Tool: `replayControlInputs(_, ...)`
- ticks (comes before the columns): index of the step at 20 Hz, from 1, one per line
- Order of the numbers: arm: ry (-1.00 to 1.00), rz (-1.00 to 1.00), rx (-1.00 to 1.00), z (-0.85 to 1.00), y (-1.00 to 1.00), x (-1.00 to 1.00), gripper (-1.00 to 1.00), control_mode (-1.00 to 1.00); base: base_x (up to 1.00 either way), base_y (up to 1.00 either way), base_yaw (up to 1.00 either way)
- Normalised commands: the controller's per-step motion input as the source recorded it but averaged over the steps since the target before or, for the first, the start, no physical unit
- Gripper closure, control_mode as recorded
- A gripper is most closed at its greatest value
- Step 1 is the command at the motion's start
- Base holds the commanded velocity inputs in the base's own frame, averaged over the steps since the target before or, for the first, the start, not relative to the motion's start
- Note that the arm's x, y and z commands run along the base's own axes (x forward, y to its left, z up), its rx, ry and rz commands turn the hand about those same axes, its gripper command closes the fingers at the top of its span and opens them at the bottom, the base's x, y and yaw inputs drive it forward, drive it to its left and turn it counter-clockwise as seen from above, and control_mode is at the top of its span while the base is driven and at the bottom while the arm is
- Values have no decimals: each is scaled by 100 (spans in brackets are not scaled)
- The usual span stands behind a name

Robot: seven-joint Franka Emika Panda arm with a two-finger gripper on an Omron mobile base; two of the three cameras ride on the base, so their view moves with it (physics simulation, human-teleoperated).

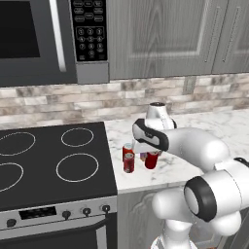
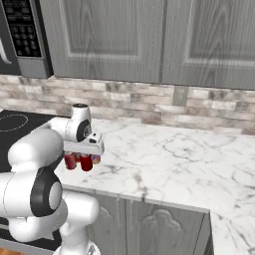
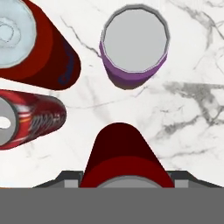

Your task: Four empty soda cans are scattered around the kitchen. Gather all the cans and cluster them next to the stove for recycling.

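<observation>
Room: grey cabinets (image 1: 165, 34) above a stone-brick backsplash (image 2: 149, 104), with a microwave (image 1: 39, 39) at 10 o'clock in the left base view.

Surface: white marble counter (image 2: 164, 154), grey-veined, running from the stove's right edge toward 3 o'clock.

Stove (image 1: 48, 160): black glass top with white ring burners, knobs along the steel front, at 8 o'clock in the left base view.

Cans: a cluster stands on the counter just beside the stove's right edge, near centre of the left base view.
- Dark red can (image 3: 122, 153), upright, at 6 o'clock in the hand view.
- Two red cans, one with dark blue markings at 10 o'clock, one with pale lettering (image 3: 35, 118) at 9 o'clock, both upright with silver tops.
- Purple can (image 3: 133, 48) at 12 o'clock, grey top, upright, apart from the others.

Gripper (image 3: 122, 179): clenched around the dark red can, one finger at either side of it.
</observation>
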Motion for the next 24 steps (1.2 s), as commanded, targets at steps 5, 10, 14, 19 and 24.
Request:
replayControlInputs(5, -3, 0, 0, -14, 0, 4, 100, -100, 0, 0, 0)
replayControlInputs(10, -2, 0, 0, -16, 0, 5, 100, -100, 0, 0, 0)
replayControlInputs(14, -3, 0, 0, -8, 0, 7, 100, -100, 0, 0, 0)
replayControlInputs(19, -2, 0, 0, -4, 1, 12, 100, -100, 0, 0, 0)
replayControlInputs(24, 0, 0, 0, -8, 5, 13, 100, -100, 0, 0, 0)
